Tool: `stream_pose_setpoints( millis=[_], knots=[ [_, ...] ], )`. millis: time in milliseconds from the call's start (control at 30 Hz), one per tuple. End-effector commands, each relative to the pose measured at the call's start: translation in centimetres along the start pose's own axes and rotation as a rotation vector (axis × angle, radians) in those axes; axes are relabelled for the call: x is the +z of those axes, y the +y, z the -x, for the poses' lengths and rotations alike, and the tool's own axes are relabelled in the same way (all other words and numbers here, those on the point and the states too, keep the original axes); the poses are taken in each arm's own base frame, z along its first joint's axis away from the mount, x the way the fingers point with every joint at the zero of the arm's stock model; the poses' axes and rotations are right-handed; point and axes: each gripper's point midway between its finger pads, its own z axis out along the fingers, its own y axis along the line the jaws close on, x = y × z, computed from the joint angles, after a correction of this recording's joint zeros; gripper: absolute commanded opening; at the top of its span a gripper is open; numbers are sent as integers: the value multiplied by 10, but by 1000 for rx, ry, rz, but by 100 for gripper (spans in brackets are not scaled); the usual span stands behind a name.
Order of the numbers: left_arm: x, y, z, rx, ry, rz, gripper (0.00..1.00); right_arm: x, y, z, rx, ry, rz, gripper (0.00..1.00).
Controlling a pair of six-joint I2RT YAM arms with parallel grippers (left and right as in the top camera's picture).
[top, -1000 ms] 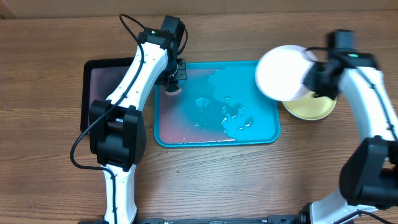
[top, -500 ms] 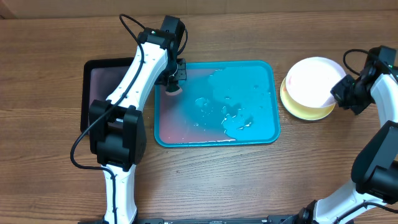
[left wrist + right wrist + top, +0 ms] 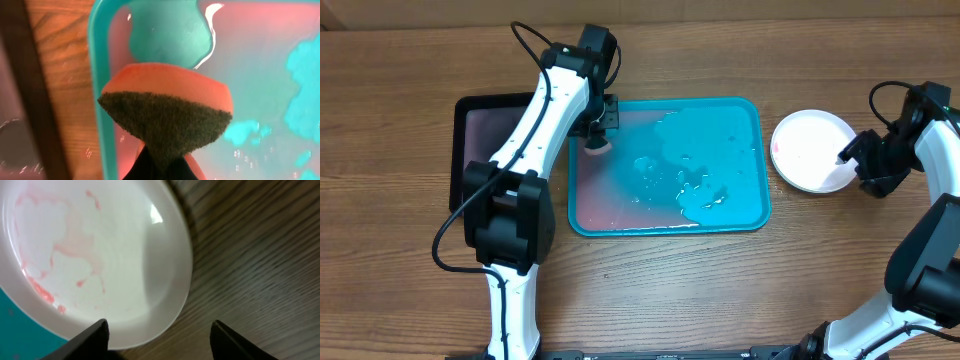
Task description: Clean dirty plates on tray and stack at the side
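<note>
Right claw (image 3: pixel 160 332) gapes; plate (image 3: pixel 125 255) smears (image 3: pixel 40 287) seemingly show wrist-view only.

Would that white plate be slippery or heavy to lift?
Probably light: the white plate looks thin and shallow. Likely slippery, since its glossy surface carries wet-looking pink smears. Probably stiff: its rim looks evenly round.

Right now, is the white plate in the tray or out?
Out. The white plate lies right of the tray, clear of its rim.

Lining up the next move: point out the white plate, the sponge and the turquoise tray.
white plate (image 3: pixel 810 148), overhead view, its centre
sponge (image 3: pixel 167 112), left wrist view, dark scouring face
turquoise tray (image 3: pixel 720 125), overhead view, bare floor
</note>
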Motion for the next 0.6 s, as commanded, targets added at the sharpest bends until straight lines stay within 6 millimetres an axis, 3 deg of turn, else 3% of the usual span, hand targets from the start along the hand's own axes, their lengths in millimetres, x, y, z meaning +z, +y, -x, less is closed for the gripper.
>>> stream_pose_setpoints(
  millis=[0, 100, 233, 367, 400, 567],
  knots=[
    [-56, 18, 25, -38, -124, 19, 4, -16, 32, -3, -109, 13, 88, 69],
    [-95, 48, 27, -79, -174, 81, 4, -32, 61, -9, -186, 3, 99, 75],
    [-106, 85, 20, -133, -157, 154, 4, -38, 97, -21, -286, -19, 122, 83],
    [-90, 130, 5, -212, -59, 199, 4, -33, 129, -39, -385, -32, 136, 91],
    [-78, 151, -2, -229, -15, 215, 4, -31, 137, -46, -415, -34, 135, 93],
    [-37, 187, -11, -165, 49, 229, 4, -28, 148, -59, -470, -41, 106, 100]
  ],
)
